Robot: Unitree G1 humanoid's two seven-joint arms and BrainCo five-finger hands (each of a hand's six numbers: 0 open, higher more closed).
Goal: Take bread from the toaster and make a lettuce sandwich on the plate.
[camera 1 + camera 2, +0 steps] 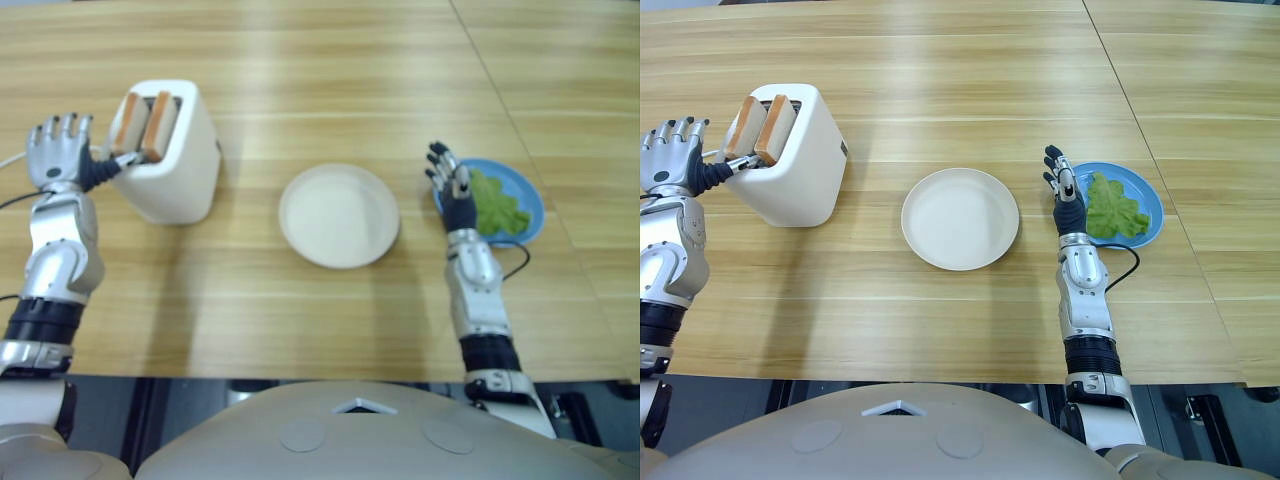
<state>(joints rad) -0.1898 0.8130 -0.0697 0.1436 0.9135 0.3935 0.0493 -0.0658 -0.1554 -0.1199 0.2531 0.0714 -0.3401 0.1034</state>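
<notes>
Pale wooden table (350, 60) ran across the whole view, plank seams showing. Two browned bread slices (145, 122) stood upright in the slots of a white boxy toaster (185, 170) at the table's left. Left hand (58, 150) sat just beside the toaster's left edge, fingers spread, holding nothing. Round cream plate (340, 215) lay at centre, apart from the toaster. Further right, a green lettuce leaf (498, 210) rested on a blue round plate (527, 190). Right hand (450, 185) was at that plate's left rim, fingers straight, grasping nothing.
</notes>
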